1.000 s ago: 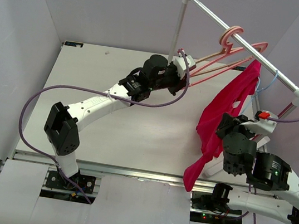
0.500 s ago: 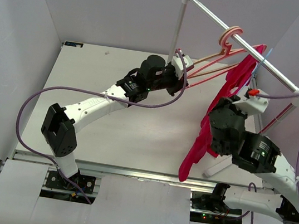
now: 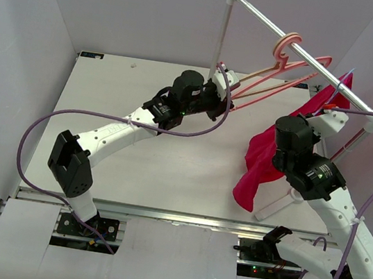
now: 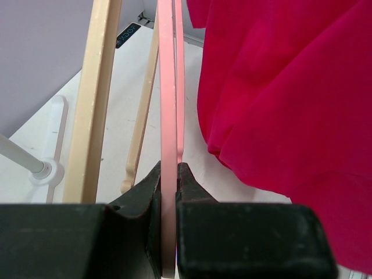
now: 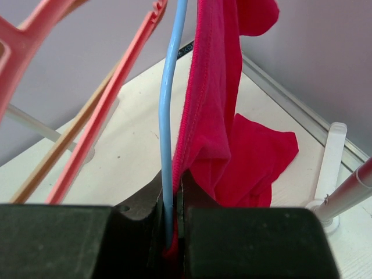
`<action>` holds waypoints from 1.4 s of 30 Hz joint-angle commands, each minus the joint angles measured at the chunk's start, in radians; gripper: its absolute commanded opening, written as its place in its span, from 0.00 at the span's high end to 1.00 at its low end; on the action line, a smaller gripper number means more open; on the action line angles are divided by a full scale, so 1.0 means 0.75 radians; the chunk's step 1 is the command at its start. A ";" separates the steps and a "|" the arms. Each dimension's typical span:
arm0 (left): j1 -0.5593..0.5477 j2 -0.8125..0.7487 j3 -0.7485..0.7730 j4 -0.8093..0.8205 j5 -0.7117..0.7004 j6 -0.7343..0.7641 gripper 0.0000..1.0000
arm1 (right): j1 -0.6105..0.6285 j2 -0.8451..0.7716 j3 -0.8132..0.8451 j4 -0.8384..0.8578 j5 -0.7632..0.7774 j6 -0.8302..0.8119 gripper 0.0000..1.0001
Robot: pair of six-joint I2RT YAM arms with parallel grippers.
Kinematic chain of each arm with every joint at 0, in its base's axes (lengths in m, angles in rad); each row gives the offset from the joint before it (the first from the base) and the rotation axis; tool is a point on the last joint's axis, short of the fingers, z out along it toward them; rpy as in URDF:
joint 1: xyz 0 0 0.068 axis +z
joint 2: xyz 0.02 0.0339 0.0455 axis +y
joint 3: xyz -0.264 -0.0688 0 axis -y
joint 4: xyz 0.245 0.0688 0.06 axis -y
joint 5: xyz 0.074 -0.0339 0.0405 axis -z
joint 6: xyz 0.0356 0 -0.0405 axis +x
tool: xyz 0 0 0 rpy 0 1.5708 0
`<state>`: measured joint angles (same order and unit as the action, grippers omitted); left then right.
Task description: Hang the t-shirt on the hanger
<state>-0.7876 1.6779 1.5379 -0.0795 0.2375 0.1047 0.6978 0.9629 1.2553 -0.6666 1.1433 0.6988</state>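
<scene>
L gripper [image 4: 169,177] jaws pinched on pink hanger [image 4: 167,87] bar, which runs up to 12 o'clock. Tan hanger [image 4: 96,99] at 10 o'clock; t-shirt [image 4: 285,93] hangs at 2 o'clock.

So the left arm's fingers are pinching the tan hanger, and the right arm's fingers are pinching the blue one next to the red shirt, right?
Not quite. The left wrist view shows the left fingers closed on the pink hanger; the tan hanger stands free beside it. The right fingers do pinch the blue hanger next to the red shirt.
</scene>
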 commanded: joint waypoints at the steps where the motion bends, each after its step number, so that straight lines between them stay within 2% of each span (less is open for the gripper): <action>1: 0.003 -0.065 -0.023 -0.016 0.059 -0.010 0.84 | -0.034 -0.043 -0.068 0.103 -0.025 0.103 0.92; 10: -0.007 -0.053 -0.028 0.026 0.207 -0.035 0.77 | -0.055 -0.094 -0.162 0.103 -0.044 0.177 0.91; 12: -0.007 -0.061 -0.032 0.030 0.243 -0.037 0.72 | -0.055 -0.100 -0.158 0.101 -0.052 0.175 0.86; 14: -0.007 -0.071 -0.038 0.030 0.284 -0.037 0.66 | -0.053 -0.106 -0.134 0.099 -0.080 0.164 0.70; 17: -0.007 -0.092 -0.047 0.028 0.310 -0.046 0.46 | -0.055 -0.113 -0.107 0.097 -0.110 0.114 0.48; 19: -0.007 -0.109 -0.056 0.026 0.316 -0.052 0.38 | -0.055 -0.124 -0.089 0.097 -0.155 0.079 0.35; 22: -0.007 -0.144 -0.050 -0.018 0.298 -0.056 0.25 | -0.054 -0.155 -0.089 0.075 -0.208 0.005 0.17; 24: -0.007 -0.169 -0.050 -0.054 0.280 -0.058 0.14 | -0.055 -0.202 -0.119 0.069 -0.224 -0.046 0.09; 27: -0.007 -0.220 -0.063 -0.090 0.262 -0.066 0.02 | -0.055 -0.244 -0.108 0.027 -0.249 -0.101 0.10; 37: -0.007 -0.486 -0.268 -0.135 0.118 -0.201 0.02 | -0.055 -0.175 0.226 -0.206 -0.469 -0.322 0.10; 42: -0.007 -0.625 -0.406 -0.133 0.154 -0.307 0.02 | -0.055 -0.138 0.333 -0.232 -0.665 -0.445 0.10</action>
<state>-0.7894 1.2885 1.3102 -0.1550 0.3495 -0.0349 0.6612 0.8346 1.4350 -0.8054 0.7883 0.4806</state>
